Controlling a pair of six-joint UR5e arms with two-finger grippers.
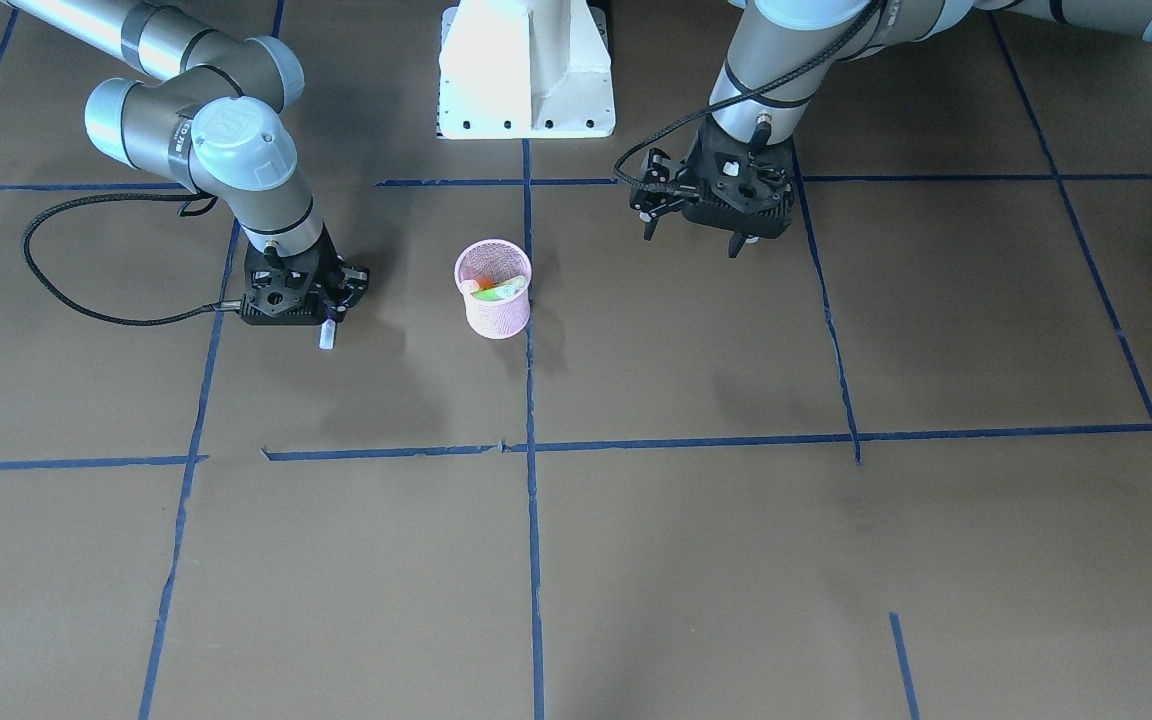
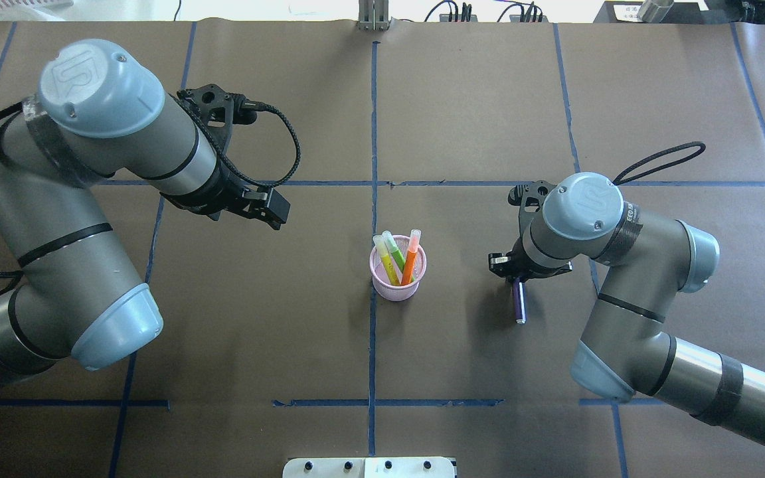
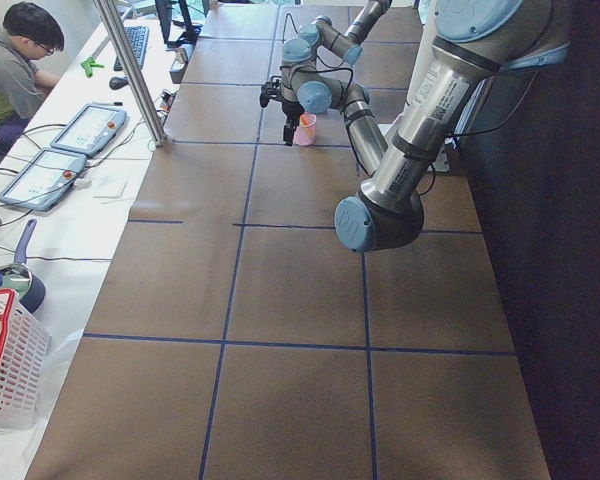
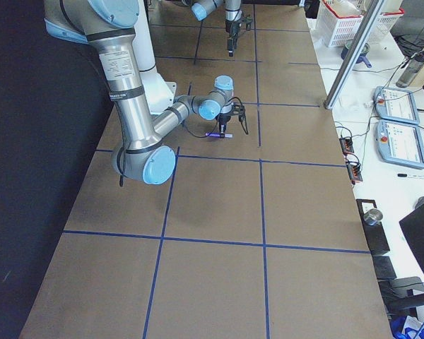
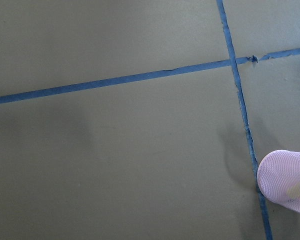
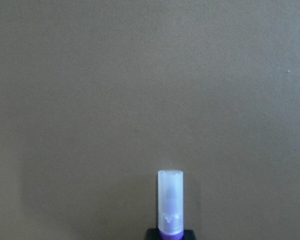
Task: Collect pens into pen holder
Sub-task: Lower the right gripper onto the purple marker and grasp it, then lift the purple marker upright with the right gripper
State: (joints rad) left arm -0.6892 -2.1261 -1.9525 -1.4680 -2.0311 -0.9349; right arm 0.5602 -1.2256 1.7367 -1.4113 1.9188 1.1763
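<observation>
The pink mesh pen holder [image 2: 398,282] stands upright near the table's middle; it also shows in the front view [image 1: 493,300] and at the left wrist view's lower right [image 5: 285,181]. An orange pen [image 2: 412,255], a green pen [image 2: 394,251] and a yellow one [image 2: 384,260] stand in it. The purple pen [image 2: 520,304] lies level at table height to the holder's right, its pale cap [image 6: 170,200] pointing away from the robot. My right gripper [image 2: 518,280] is low over it, closing on its purple end. My left gripper [image 2: 276,212] hangs open and empty above the table, left of the holder.
Blue tape lines [image 2: 374,133] divide the brown table cover into squares. The white robot base plate [image 1: 526,70] sits at the robot's edge. An operator [image 3: 15,50] sits at a side bench with control pendants [image 3: 65,150] and a white basket [image 3: 5,360].
</observation>
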